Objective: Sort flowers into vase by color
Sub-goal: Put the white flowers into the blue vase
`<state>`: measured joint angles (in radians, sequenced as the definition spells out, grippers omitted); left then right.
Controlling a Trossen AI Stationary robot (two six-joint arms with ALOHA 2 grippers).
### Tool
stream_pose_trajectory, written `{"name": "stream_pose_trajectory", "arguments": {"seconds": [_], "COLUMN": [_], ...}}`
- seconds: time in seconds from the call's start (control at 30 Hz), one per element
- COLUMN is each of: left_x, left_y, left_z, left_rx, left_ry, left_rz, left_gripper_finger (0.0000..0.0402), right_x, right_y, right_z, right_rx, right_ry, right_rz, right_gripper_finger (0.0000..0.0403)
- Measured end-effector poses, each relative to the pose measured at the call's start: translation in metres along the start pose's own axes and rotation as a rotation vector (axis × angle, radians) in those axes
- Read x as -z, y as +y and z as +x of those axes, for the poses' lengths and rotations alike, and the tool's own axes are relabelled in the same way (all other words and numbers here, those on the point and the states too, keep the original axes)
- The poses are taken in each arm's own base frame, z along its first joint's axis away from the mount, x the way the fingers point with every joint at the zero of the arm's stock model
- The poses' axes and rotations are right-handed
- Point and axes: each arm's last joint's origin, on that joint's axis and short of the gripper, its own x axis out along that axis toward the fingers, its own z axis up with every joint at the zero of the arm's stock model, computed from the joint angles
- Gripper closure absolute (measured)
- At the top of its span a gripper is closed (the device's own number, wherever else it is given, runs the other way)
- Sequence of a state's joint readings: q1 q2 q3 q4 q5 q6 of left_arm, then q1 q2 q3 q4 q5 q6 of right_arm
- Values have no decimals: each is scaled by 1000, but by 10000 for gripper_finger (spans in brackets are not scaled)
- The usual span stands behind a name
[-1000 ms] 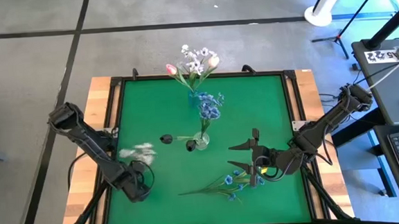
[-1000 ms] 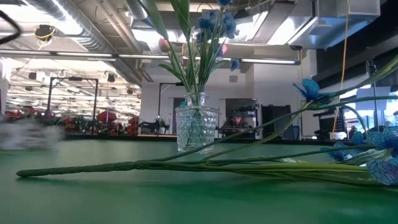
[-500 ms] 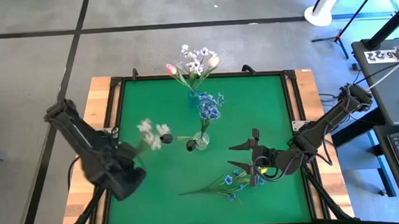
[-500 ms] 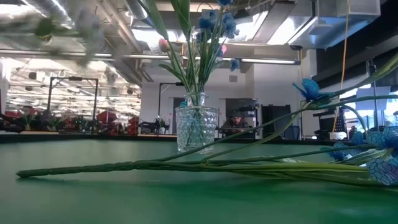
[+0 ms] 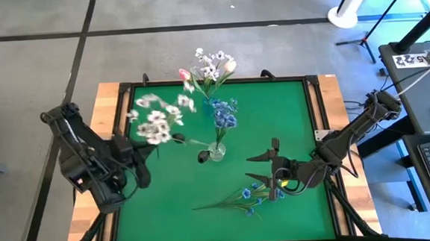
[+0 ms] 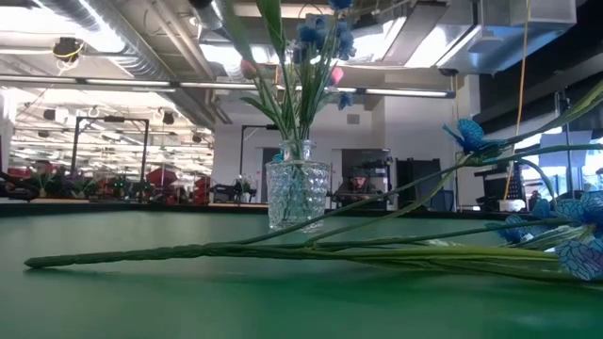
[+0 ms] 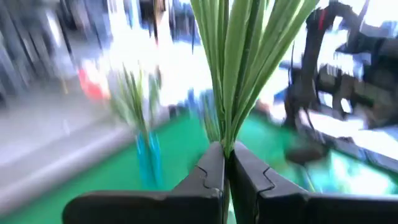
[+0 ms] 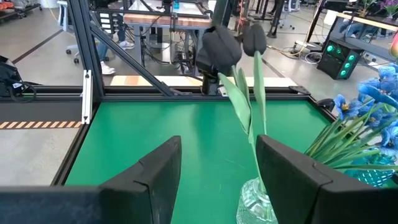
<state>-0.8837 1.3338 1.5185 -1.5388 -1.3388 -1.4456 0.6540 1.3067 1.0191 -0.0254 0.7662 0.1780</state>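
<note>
My left gripper (image 5: 137,161) is at the table's left, shut on a white blossom spray (image 5: 156,118) raised off the green mat; its green stems (image 7: 239,68) rise from the fingers in the left wrist view. My right gripper (image 5: 271,164) hovers open at the right, beside the blue spray (image 5: 247,196) lying flat on the mat, whose long stem (image 6: 236,250) crosses the low view. A clear glass vase (image 5: 217,152) in mid-table holds blue blossoms (image 5: 224,114). A blue vase (image 5: 209,103) at the far edge holds pink tulips and white blossoms (image 5: 211,64). My left gripper pinches the white spray's bundled green stems (image 7: 225,148) between its two shut fingers (image 7: 208,171). The stems stand up out of the fingers and fan apart. The spray is lifted clear of the mat, blossoms uppermost.
Two dark buds (image 8: 221,45) on green stems lean out of the clear vase (image 8: 256,198) toward the left; they show from above as dark lumps (image 5: 179,138). The table has a raised black rim (image 5: 124,96). Bare green mat (image 5: 174,190) lies at near left.
My left gripper has risen from the near-left mat and swung toward the far edge, tipping upward. The white spray, first low over the mat, has been lifted clear; its blossoms have swept toward the far edge and out of the low view. The right arm kept still.
</note>
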Motion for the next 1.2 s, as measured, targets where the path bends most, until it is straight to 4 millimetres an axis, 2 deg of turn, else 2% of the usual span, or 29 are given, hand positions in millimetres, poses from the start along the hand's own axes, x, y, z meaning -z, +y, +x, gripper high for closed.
{"name": "stream_pose_trajectory", "arguments": {"seconds": [0.13, 0.27, 0.47, 0.57, 0.73, 0.87, 0.93, 1.03, 1.2], "left_x": [-12, -18, -3, 8, 24, 24, 17, -2, -42], "left_y": [-3, -2, -19, -36, -77, -112, -127, -136, -122], "left_z": [-2, 6, 13, 17, 24, 29, 30, 37, 60], "left_rx": [-40, -91, -92, -85, -39, 140, 281, 427, 463], "left_ry": [-216, -232, -211, -194, -138, -62, -66, -148, -318], "left_rz": [124, 125, 144, 165, 245, 295, 321, 346, 345], "left_gripper_finger": [401, 401, 401, 401, 401, 401, 401, 401, 401], "right_x": [0, 0, 0, 0, 0, 0, 0, 0, 0], "right_y": [0, 0, 0, 0, 0, 0, 0, 0, 1], "right_z": [0, 0, 0, 0, 0, 0, 0, 0, 0], "right_rx": [0, 1, 1, 2, 1, 1, 1, 1, -32], "right_ry": [0, 0, 0, 0, 0, 1, 1, 1, 7], "right_rz": [-1, -9, -29, -29, -30, -31, -31, -31, -22], "right_gripper_finger": [198, 198, 198, 198, 198, 198, 198, 198, 198]}}
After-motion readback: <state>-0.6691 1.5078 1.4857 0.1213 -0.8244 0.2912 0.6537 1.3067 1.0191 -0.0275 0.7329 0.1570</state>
